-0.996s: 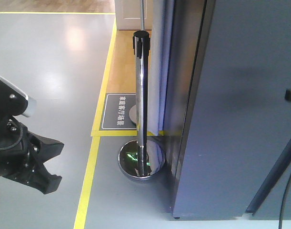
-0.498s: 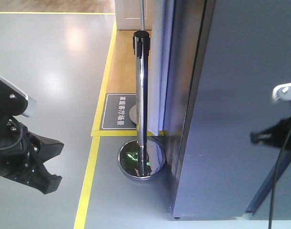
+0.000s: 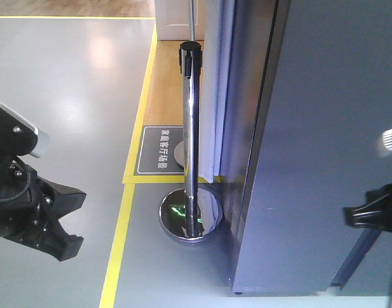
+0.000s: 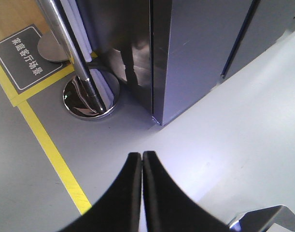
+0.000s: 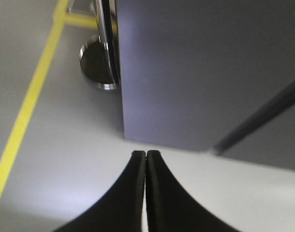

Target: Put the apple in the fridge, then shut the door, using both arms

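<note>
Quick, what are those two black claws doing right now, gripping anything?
Left gripper: closed, its black fingers pressed together, holding nothing.
Right gripper: closed too, fingers together, empty.

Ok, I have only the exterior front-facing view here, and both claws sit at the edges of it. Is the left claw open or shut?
Observer: Shut. In the left wrist view the left claw has its two fingers pressed together, with nothing between them.
Operator: And the right one?
Observer: Shut also. The right wrist view shows the right claw closed and empty, pointing toward the foot of the fridge.
Operator: Does any wrist view show the apple?
Observer: No, neither one shows it; they show only the floor, the fridge and the chrome post base.
</note>
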Controlling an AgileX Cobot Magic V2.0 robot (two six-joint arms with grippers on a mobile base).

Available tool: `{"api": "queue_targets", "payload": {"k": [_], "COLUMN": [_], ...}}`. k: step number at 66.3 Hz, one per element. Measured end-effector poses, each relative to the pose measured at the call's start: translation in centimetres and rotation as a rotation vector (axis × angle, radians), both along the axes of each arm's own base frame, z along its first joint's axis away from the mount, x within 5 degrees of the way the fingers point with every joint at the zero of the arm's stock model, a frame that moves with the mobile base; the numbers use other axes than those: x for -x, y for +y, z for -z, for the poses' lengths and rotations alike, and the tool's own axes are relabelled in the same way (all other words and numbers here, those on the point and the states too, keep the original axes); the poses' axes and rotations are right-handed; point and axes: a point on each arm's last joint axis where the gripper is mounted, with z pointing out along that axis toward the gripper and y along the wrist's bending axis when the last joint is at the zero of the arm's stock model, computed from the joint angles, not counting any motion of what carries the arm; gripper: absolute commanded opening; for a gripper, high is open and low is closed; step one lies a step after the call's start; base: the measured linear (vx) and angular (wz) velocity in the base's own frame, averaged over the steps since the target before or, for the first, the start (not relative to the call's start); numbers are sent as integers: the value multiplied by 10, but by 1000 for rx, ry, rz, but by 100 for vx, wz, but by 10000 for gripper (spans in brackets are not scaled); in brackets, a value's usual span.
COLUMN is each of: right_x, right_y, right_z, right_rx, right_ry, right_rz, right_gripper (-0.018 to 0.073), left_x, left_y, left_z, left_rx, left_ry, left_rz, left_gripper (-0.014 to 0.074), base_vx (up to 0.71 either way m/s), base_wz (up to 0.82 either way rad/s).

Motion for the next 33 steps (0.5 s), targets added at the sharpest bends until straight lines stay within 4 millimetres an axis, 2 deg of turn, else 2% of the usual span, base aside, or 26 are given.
{"api": "queue_targets", "payload": {"k": [8, 24, 33], "right_x": [23, 61, 86], "right_y": [-5, -18, -23], "right_z": [-17, -26, -35], "right_rx": [-5, 32, 15], "right_ry": [-81, -71, -141], "right_rz": [7, 75, 91], "right_gripper": [-2, -2, -2], "left_x": [0, 0, 0], "left_y": [0, 0, 0], "left_z": [0, 0, 0], "left_rx": [0, 0, 0], "left_ry": [0, 0, 0], "left_rz": [0, 0, 0], "left_gripper": [-6, -6, -6], "base_vx": [0, 0, 0], "base_wz": [0, 0, 0]}}
